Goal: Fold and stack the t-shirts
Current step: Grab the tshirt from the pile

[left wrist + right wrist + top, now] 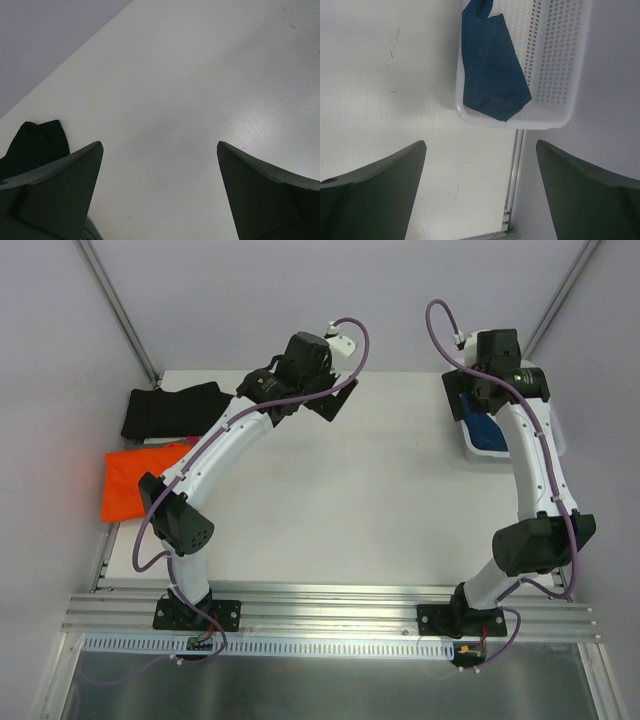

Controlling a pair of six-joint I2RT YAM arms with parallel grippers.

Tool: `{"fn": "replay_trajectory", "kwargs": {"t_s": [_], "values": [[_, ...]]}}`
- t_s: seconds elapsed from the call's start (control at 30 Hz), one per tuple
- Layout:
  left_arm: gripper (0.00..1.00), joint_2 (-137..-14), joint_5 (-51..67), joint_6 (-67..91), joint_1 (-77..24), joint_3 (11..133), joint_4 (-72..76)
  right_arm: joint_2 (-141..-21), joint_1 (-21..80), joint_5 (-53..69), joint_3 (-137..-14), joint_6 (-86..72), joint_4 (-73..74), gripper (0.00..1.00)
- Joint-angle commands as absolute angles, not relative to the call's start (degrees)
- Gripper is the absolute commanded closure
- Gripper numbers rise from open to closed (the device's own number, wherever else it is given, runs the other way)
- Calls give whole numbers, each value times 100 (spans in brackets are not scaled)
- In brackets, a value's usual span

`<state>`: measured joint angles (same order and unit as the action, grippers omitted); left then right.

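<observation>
**Two shirts out on the left, one in the basket, both grippers empty**

At the far left of the white table (380, 500) lies the black cloth t-shirt (170, 410), gathered into a rough oblong. Just nearer to the arms lies the bright orange cloth t-shirt (140, 485), spread as a flat rectangle with its outer side reaching past the table's left edge. The two sit side by side rather than one on the other. Whether they touch cannot be told from the overhead view. Both look at least partly folded, but no stack exists yet.

The left gripper (159, 147) hangs above bare tabletop to the right of the black shirt. Its jaws are spread wide, with nothing between them and nothing touching them.

The right gripper (480, 145) is likewise spread wide and empty. It hovers over the table's right side, just short of the white plastic lattice basket (510, 120).

Inside that basket lies the navy blue cloth t-shirt (490, 70), rumpled and draped against the basket's near wall, clearly not folded.

By this reading the task is partway along. The navy shirt has yet to be lifted out, laid flat and folded, and all three shirts have yet to be piled together.
</observation>
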<state>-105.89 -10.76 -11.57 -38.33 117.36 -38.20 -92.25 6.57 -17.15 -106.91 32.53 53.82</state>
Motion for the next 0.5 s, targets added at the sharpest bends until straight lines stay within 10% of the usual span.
{"fn": "replay_trajectory", "kwargs": {"t_s": [0.0,0.47], "values": [[1,-10573,-1143,-1222,-3894,11900,-3665,-9632,642,-1802,-10995,3559,5300,3],[1,-10450,-1230,-1266,-3885,11681,-3665,-11117,299,-1819,-11697,3489,5247,7]]}}
